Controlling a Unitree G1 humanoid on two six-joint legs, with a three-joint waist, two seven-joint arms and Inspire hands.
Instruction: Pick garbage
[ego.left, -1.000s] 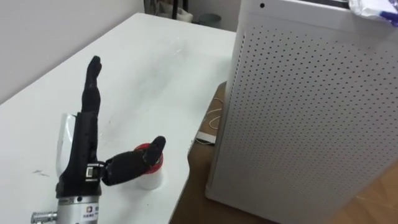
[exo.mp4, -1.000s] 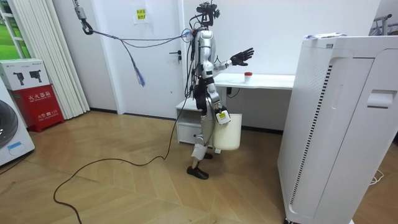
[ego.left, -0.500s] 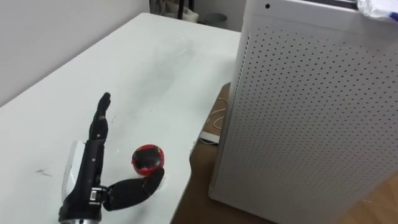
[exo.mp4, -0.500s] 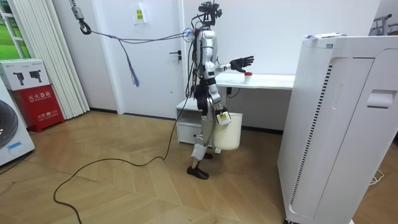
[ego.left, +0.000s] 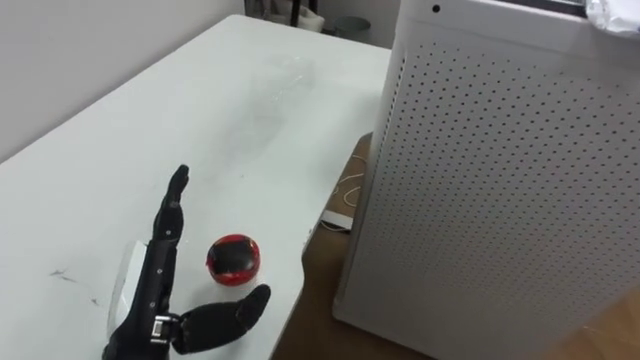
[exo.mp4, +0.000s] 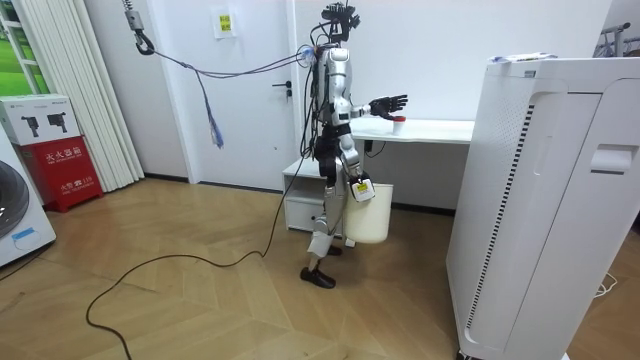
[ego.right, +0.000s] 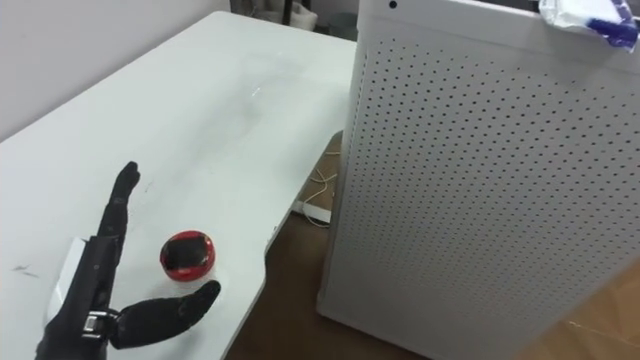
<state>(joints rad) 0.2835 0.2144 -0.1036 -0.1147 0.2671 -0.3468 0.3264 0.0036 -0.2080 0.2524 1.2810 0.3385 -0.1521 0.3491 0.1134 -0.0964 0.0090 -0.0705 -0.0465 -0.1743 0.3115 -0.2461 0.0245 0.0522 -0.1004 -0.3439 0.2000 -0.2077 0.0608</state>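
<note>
Garbage, a small red-capped pot (ego.left: 233, 258), sits near the white counter's (ego.left: 250, 110) edge. It lies between the thumb and straight fingers of the left robot hand (ego.left: 150, 300), which is spread open and not touching it. The right robot hand (exo.mp4: 356, 184) holds a white bucket (exo.mp4: 370, 216). Beyond, a tall perforated white cabinet (ego.left: 500, 180) stands on the wood floor (exo.mp4: 200, 310).

Table (ego.left: 250, 130): plain white with faint grey scuffs. Round cap (ego.left: 233, 258) at the table's near edge: red with black patches. Left hand (ego.left: 160, 290): black, with a white panel on its back. Cabinet (ego.left: 500, 180): white, with an even grid of small dark holes. Wrapper (ego.right: 585, 22) on top of the cabinet: white with blue marks. Floor (exo.mp4: 200, 310): brown wood in a herringbone pattern.
</note>
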